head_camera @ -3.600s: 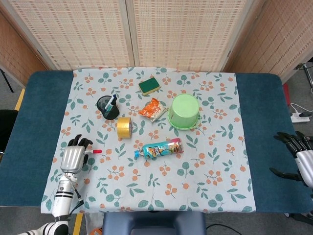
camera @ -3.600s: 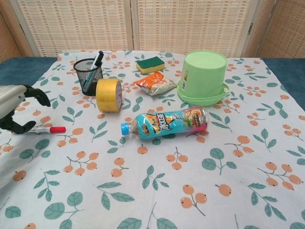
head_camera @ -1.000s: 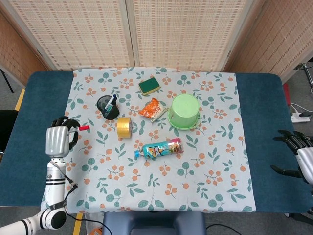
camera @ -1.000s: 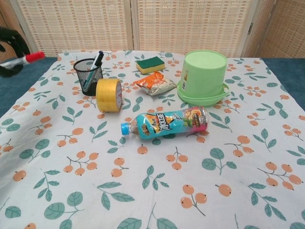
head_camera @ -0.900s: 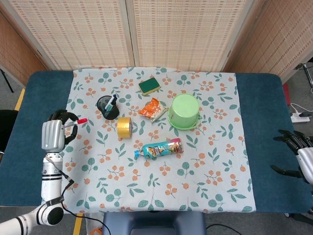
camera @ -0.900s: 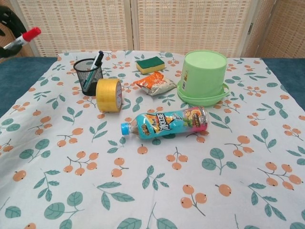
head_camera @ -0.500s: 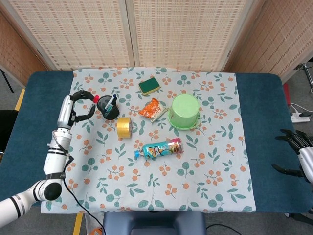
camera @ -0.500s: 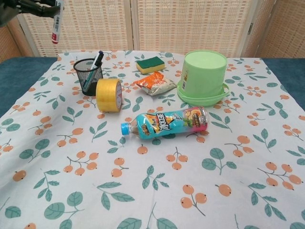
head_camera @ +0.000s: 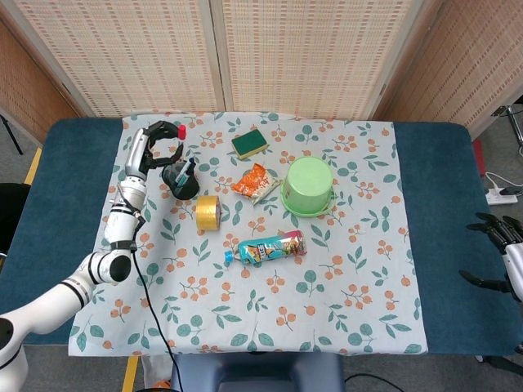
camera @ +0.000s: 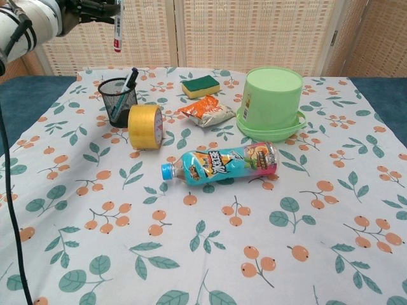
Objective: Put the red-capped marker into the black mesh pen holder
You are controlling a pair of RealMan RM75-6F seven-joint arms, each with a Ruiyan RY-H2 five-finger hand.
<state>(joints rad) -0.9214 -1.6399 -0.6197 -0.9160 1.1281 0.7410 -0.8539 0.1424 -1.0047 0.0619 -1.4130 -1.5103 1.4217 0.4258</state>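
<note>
Left hand hangs the red-capped marker upright above the black mesh pen holder, fingers pinching it — released off-centre, it could strike the rim or the pen already inside.

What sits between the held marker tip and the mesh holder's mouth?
Nothing: in the chest view the marker hangs from the left hand with open air above the pen holder.

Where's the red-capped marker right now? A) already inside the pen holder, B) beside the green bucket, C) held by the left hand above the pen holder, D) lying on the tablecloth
C: the left hand holds the red-capped marker upright in the air, above the black mesh pen holder.
</note>
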